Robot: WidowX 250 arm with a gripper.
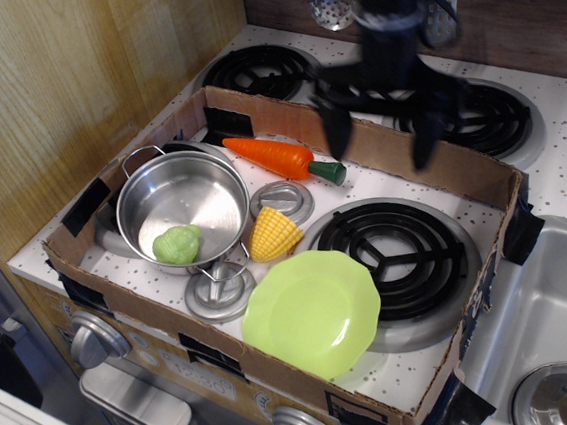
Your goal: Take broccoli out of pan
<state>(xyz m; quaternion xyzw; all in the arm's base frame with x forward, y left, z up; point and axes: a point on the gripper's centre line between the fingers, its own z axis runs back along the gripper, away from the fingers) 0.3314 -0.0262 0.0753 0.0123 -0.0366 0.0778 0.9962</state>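
While approach pends: I note broccoli (177, 244) sits in pan (184, 204), left corner.
Gripper (378, 136): fingers spread, empty, over back edge.

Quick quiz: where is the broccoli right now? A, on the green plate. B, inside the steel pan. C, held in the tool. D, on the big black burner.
B: the broccoli lies on the floor of the pan, near its front wall, while the tool hangs open and empty far off above the box's back edge.
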